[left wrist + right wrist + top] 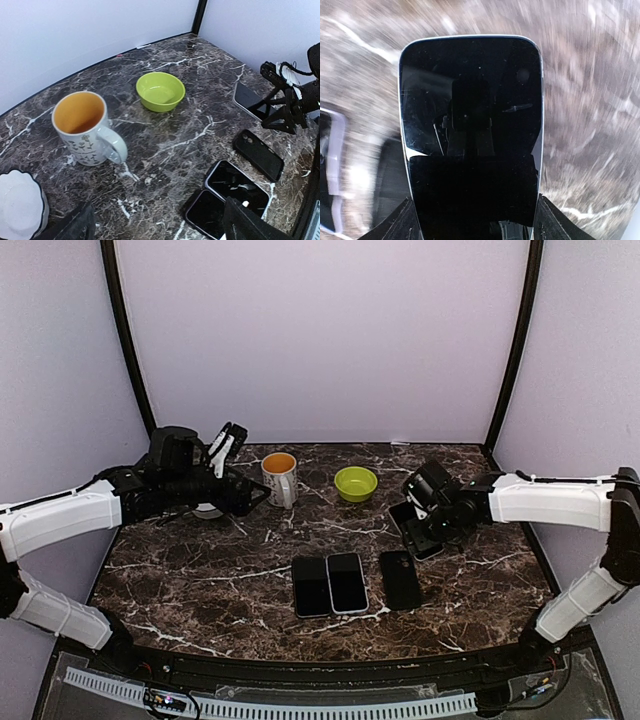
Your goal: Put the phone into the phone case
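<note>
Holds the phone (470, 100) pinched in the right gripper (472, 220), left gripper (160, 225) spread wide, and next needs squaring it over the phone case (400, 578).

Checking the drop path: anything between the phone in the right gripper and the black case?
No. Only bare marble lies between the phone and the phone case; the top external and left wrist views both show it.

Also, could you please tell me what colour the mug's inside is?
The mug is orange inside, clearest in the left wrist view.
</note>
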You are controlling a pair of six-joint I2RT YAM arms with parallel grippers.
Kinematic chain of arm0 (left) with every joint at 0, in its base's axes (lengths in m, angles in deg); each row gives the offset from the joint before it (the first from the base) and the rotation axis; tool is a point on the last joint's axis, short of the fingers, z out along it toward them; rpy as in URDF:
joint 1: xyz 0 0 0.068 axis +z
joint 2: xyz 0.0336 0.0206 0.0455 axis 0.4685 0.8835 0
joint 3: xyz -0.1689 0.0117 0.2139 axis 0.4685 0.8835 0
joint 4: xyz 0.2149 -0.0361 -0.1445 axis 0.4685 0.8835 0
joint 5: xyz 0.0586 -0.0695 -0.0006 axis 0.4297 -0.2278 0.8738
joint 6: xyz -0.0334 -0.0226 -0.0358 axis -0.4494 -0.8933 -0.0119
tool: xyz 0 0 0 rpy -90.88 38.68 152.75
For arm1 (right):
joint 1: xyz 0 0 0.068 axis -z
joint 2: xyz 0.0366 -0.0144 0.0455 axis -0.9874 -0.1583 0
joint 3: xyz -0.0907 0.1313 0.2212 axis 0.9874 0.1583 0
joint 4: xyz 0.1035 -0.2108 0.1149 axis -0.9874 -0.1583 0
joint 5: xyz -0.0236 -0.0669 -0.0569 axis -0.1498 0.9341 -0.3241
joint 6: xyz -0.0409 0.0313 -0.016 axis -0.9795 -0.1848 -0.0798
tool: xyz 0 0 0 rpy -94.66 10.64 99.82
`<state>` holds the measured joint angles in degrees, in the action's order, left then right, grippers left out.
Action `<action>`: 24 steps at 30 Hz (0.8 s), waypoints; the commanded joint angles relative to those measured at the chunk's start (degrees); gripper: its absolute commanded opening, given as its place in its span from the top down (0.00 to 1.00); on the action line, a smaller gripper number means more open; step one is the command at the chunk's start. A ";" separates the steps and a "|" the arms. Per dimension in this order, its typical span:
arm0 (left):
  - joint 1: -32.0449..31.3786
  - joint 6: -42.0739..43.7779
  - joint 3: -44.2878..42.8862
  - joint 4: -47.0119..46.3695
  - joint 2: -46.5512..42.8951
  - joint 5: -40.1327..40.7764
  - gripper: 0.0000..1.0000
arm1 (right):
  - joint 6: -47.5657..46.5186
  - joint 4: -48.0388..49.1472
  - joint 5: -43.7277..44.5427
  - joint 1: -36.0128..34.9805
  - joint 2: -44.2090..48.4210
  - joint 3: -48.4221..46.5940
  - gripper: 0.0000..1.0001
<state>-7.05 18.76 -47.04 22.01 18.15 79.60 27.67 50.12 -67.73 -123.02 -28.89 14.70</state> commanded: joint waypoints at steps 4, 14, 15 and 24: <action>0.00 -1.69 1.50 -4.97 0.69 -15.47 0.12 | -7.97 11.57 2.24 -6.65 6.55 -3.04 0.55; -2.04 -11.26 4.80 -18.19 2.58 -40.52 0.01 | -26.61 24.20 16.62 -29.40 4.12 -8.28 0.54; -2.92 -10.43 4.72 -17.79 2.74 -40.96 0.01 | -28.26 24.58 18.28 -30.49 3.17 -9.33 0.54; -4.28 -8.44 3.74 -14.99 2.79 -40.45 0.47 | -37.83 27.67 22.83 -35.56 -2.42 -15.64 0.56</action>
<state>-11.40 9.77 -43.09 8.55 21.43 40.91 -4.46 71.82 -49.79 -156.83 -30.51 2.22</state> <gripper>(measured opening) 0.652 0.729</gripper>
